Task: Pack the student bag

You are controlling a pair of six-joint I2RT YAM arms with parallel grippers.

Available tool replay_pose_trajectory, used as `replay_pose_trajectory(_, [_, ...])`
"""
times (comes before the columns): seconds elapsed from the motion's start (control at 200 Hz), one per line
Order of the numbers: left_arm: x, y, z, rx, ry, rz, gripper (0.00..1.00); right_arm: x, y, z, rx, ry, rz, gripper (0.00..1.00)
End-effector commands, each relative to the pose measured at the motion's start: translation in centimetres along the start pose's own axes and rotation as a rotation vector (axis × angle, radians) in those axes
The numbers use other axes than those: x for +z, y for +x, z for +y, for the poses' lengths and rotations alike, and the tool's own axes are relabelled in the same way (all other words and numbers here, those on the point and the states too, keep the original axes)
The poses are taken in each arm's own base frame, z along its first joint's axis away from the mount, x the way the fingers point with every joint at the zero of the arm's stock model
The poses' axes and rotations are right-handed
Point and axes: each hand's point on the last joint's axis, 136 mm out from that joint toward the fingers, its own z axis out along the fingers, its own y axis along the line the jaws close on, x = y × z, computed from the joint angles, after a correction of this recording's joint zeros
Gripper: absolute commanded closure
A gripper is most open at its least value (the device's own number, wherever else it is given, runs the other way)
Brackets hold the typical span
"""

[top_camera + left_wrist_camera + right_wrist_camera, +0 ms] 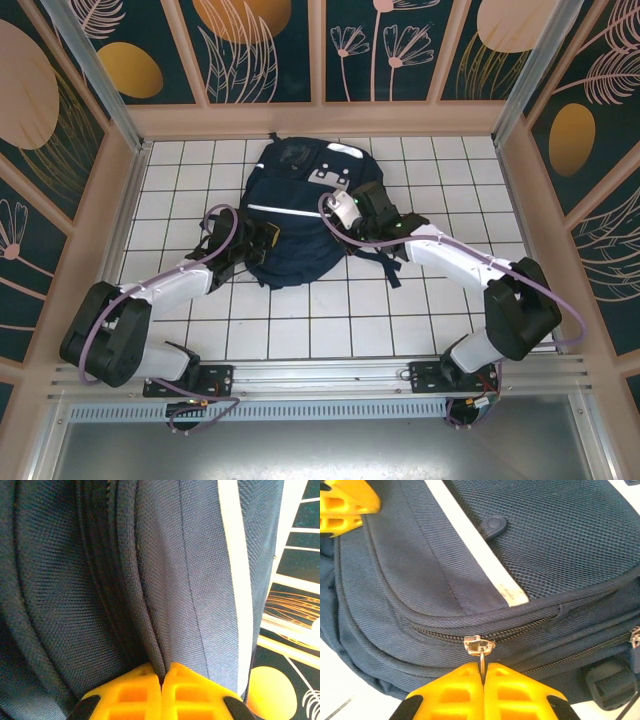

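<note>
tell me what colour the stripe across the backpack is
White stripe on the navy student bag, clearest in the right wrist view.

From above and behind the near edge, looking steeply down on the whole white tiled counter (300, 330). Left wrist: pressed close against the large navy-blue fabric backpack (50, 605). Right wrist: close at its dark zipper (479, 644); white reflective stripe (470, 545) shared by both.

near tiles (300, 320) lie open; the student bag (295, 215) blocks the far middle.
</note>
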Motion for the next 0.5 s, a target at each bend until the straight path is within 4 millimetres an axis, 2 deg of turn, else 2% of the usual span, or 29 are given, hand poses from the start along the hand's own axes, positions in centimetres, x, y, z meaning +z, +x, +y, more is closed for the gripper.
replay_pose_trajectory(0.0, [-0.8, -1.5, 1.1, 0.047, -0.06, -0.082, 1.0, -2.5, -2.3, -4.6, 0.082, 0.145, -0.111, 1.0])
replay_pose_trajectory(0.035, [-0.9, -1.3, 1.4, 0.058, -0.071, -0.073, 1.0, -2.5, -2.2, -5.7, 0.115, 0.169, -0.111, 1.0])
replay_pose_trajectory(0.075, [-0.9, -1.1, 1.7, 0.067, -0.083, -0.059, 1.0, -2.5, -2.2, -6.0, 0.135, 0.179, -0.112, 1.0])
replay_pose_trajectory(0.09, [-0.9, -0.9, 1.7, 0.07, -0.081, -0.051, 1.0, -2.7, -1.9, -7.3, 0.16, 0.204, -0.11, 1.0])
replay_pose_trajectory(0.125, [-0.8, -0.8, 1.9, 0.074, -0.084, -0.039, 1.0, -2.7, -1.8, -8.0, 0.181, 0.218, -0.11, 1.0])
replay_pose_trajectory(0.33, [-0.7, 0.1, 2.2, 0.102, -0.092, 0.016, 1.0, -2.3, -2.6, -9.2, 0.24, 0.252, -0.111, 1.0])
replay_pose_trajectory(0.49, [-0.9, 0.1, 2.5, 0.127, -0.113, 0.018, 1.0, -1.6, -2.1, -11.9, 0.326, 0.358, -0.055, 1.0])
